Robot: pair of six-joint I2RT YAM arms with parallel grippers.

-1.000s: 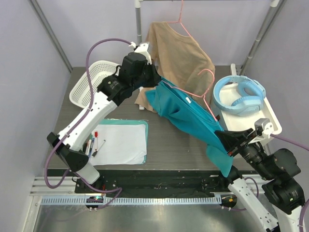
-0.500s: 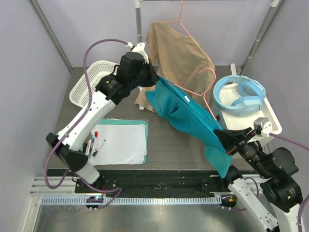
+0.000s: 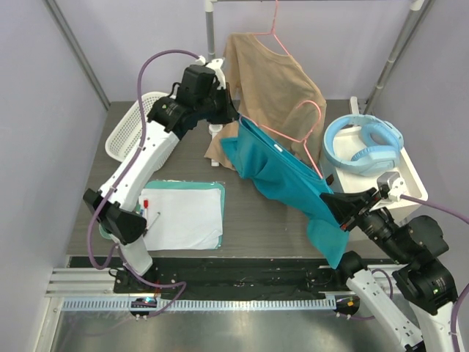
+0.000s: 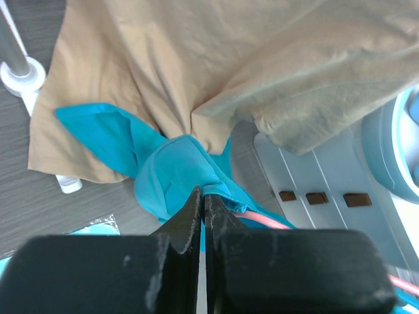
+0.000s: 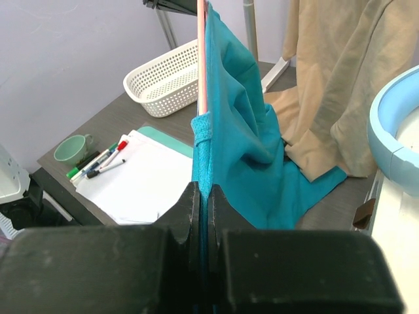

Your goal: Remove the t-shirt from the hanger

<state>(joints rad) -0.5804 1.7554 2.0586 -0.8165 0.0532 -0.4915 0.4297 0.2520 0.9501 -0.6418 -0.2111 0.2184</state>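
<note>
A teal t-shirt [image 3: 282, 172] hangs in the air on a pink hanger [image 3: 322, 121], stretched between my two grippers. My left gripper [image 3: 236, 117] is shut on the shirt's upper edge near the hanger's far end; in the left wrist view its jaws [image 4: 204, 191] pinch the teal hem [image 4: 219, 190], with the pink hanger [image 4: 262, 219] just to the right. My right gripper [image 3: 331, 200] is shut on the shirt's lower edge; in the right wrist view [image 5: 204, 190] it grips teal fabric [image 5: 242, 118] below the pink hanger bar [image 5: 201, 59].
A tan shirt [image 3: 275, 84] hangs on another pink hanger from the back rail. A white basket [image 3: 132, 132] stands at the back left. Paper [image 3: 183, 216] with pens lies front left, beside a green mug [image 5: 71, 148]. A light blue ring [image 3: 363, 143] sits on a white tray at the right.
My left arm has shifted slightly with the shirt's upper edge. The shirt hangs much as before. My right gripper has barely moved.
</note>
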